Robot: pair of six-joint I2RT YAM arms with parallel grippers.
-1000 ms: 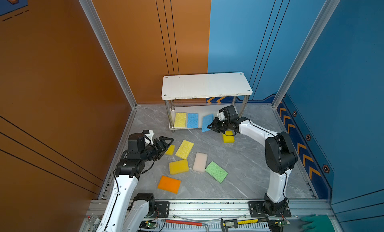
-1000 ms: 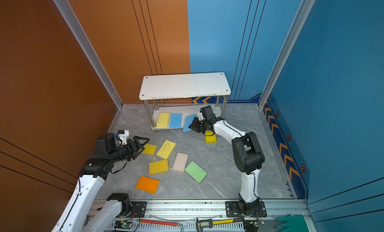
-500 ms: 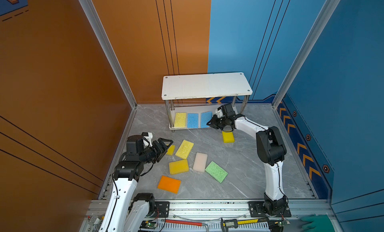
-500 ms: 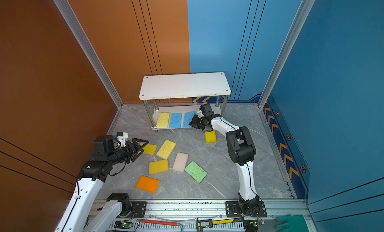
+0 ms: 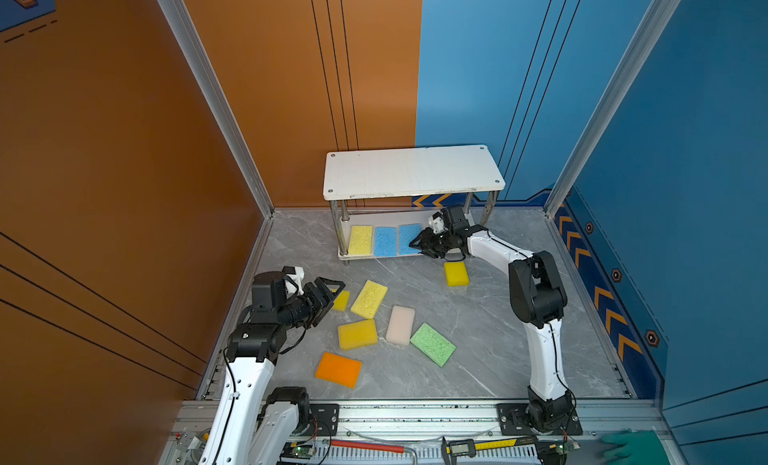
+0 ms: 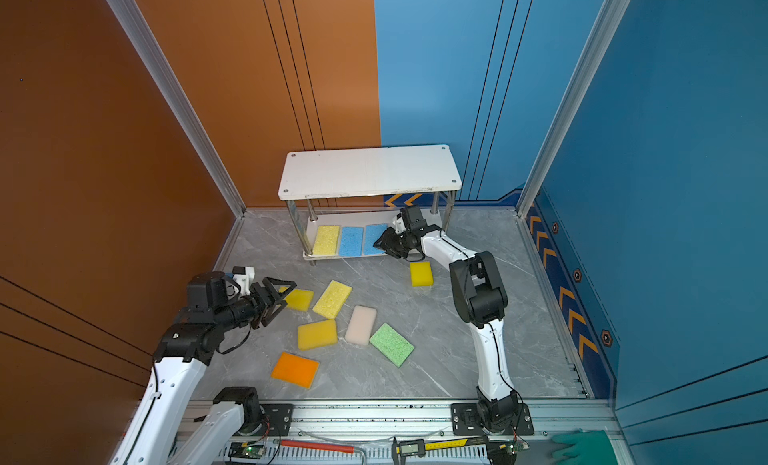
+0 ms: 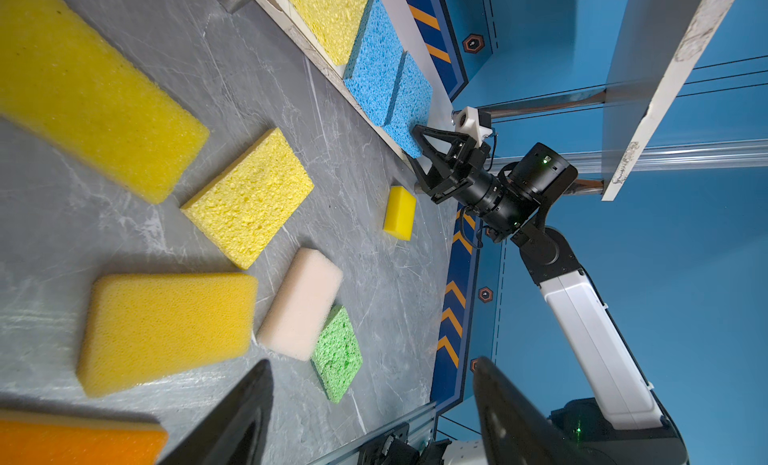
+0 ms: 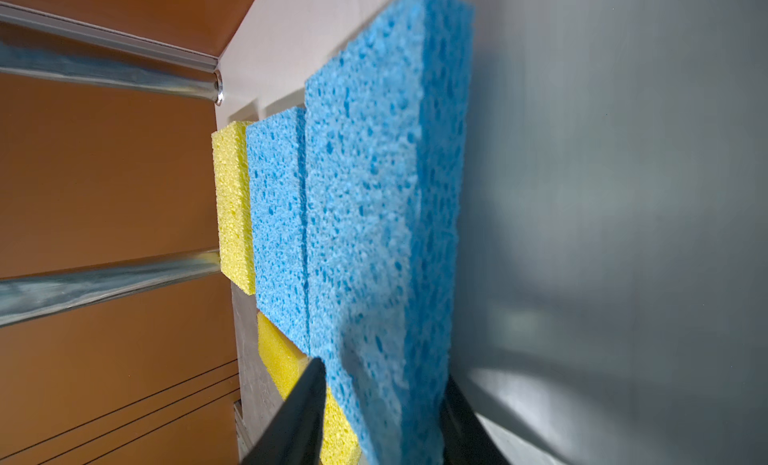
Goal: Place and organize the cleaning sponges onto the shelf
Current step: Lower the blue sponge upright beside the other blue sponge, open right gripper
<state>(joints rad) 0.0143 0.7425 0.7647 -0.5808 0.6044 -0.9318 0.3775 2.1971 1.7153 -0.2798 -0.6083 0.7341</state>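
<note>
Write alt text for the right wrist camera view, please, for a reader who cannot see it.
A blue porous rectangular sponge lies on the shelf's white lower board, its near end between the right gripper's black fingers. Beside it lie a second blue sponge and a yellow porous sponge.

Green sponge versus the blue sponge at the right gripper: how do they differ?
The green sponge lies skewed on the grey floor; the blue sponge lies squared on the shelf, on its lower board. No gripper is near the green sponge; the blue sponge sits between the fingers of the right gripper. Both are porous rectangular blocks.
</note>
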